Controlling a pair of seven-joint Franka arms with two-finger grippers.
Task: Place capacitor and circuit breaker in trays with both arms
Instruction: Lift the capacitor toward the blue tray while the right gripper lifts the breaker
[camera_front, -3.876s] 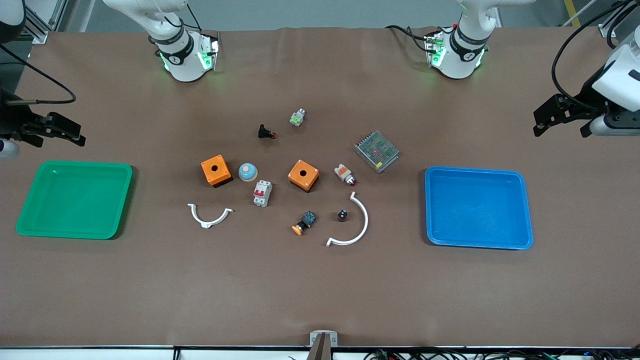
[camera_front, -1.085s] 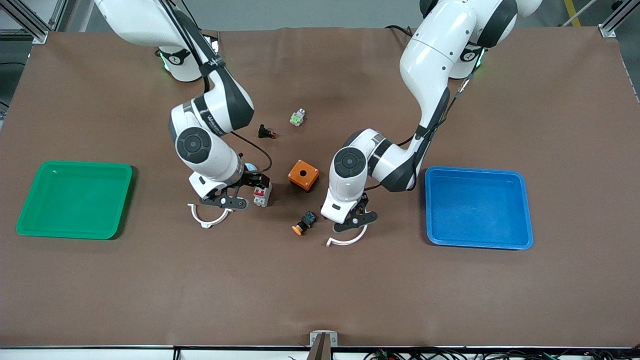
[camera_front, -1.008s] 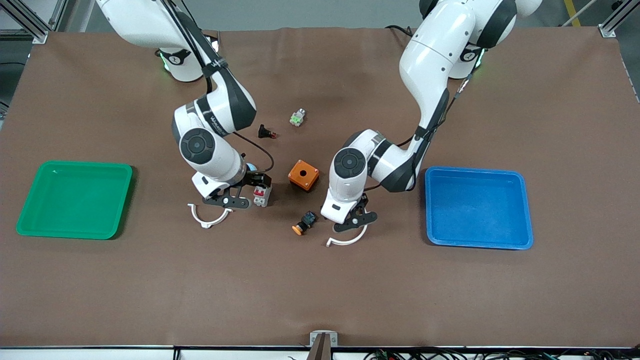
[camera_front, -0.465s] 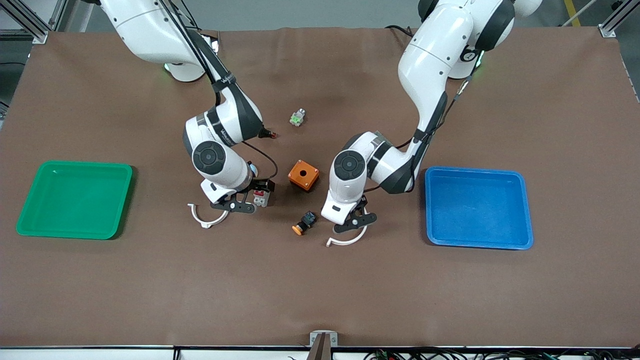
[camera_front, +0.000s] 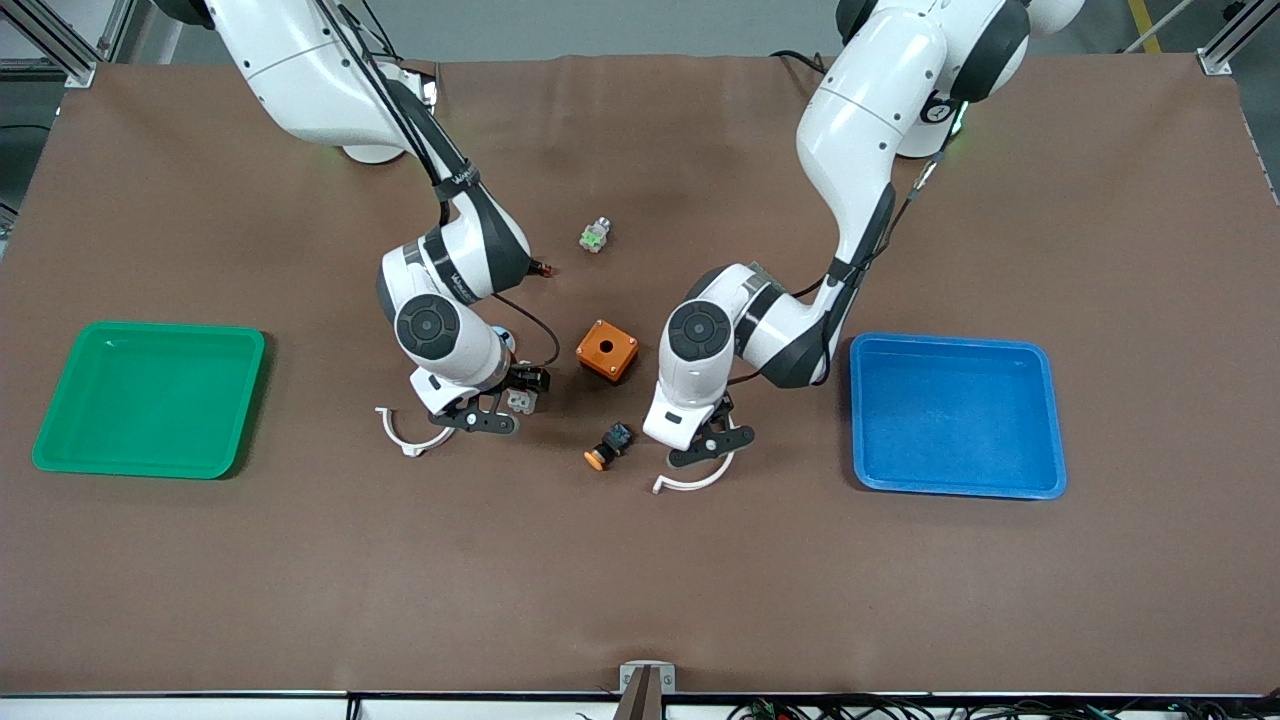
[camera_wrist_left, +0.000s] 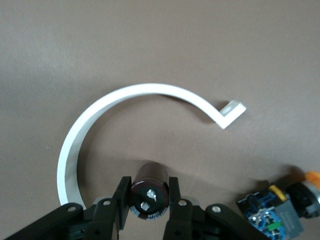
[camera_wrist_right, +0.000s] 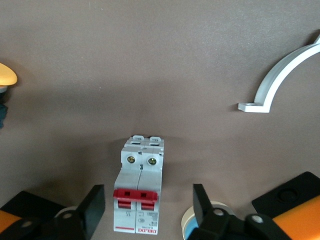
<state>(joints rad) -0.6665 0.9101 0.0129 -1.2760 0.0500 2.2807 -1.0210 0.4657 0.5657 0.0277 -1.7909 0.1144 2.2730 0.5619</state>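
1. While both arms are down at mid-table, the left gripper (camera_wrist_left: 148, 205) has its fingers pressed against both sides of the capacitor (camera_wrist_left: 149, 190), which sits on the table inside the curve of the large white bracket (camera_wrist_left: 80, 131).
2. The right gripper (camera_wrist_right: 149, 205) has its fingers spread wide, one on each side of the circuit breaker (camera_wrist_right: 138, 188) with clear gaps. The breaker lies flat on the table, near the orange box (camera_front: 607, 350) and nearer the front camera than the blue-domed button (camera_wrist_right: 194, 222).
3. Risk, left: the capacitor is small and round, held near the fingertips, so I judge it could roll or pop out on the lift. The bracket is close and may be dragged.
4. Risk, right: the fingers look offset low on the breaker body, so closing there might pivot it or nudge the domed button.
5. Versus 0.5 s ago: the right arm's wrist has moved slightly toward the front camera and now covers more of the breaker in the front view. The left arm is essentially unchanged.
6. Green tray (camera_front: 150, 398) and blue tray (camera_front: 955, 415) hold nothing.
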